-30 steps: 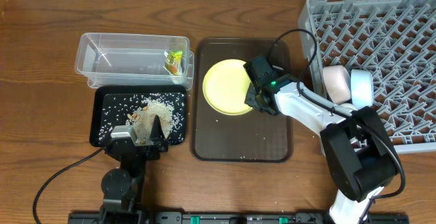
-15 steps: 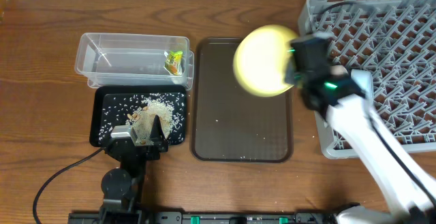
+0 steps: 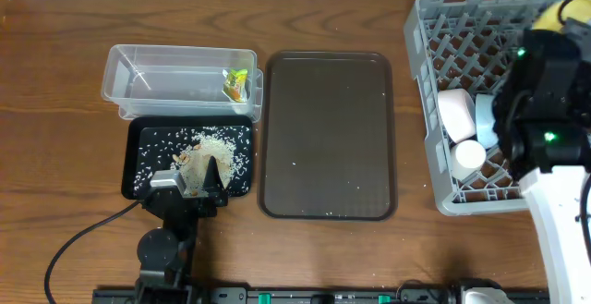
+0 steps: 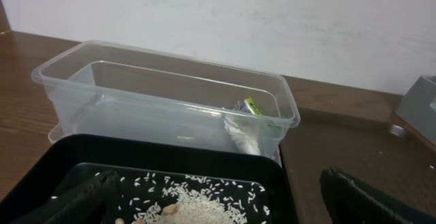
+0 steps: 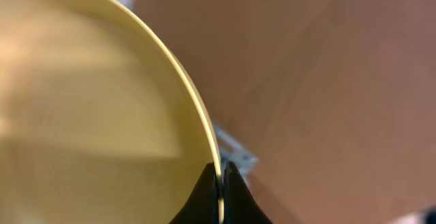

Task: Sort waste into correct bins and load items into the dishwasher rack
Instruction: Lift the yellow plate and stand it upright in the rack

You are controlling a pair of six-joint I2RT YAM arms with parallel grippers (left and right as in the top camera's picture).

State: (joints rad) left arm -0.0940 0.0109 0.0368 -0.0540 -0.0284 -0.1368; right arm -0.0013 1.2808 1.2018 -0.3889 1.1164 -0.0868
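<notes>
One left gripper (image 4: 218, 207), nearest, hangs with fingers spread wide, holding nothing, over one shallow black rectangular tray (image 3: 185, 122) of rice (image 3: 222, 147). Beyond, one clear plastic tub (image 3: 166, 82) holds one printed wrapper (image 3: 238, 84). Farthest, the right gripper (image 5: 219, 183) pinches one round yellow plate (image 5: 95, 115) by its thin rim above the grey plastic rack (image 3: 462, 27). The plate looks stiff, smooth and probably slippery.

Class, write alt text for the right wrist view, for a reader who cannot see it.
A round yellow plate fills the left side, its rim pinched at the bottom edge between the two dark fingertips of the right gripper. Behind it is a blurred brown background.
</notes>
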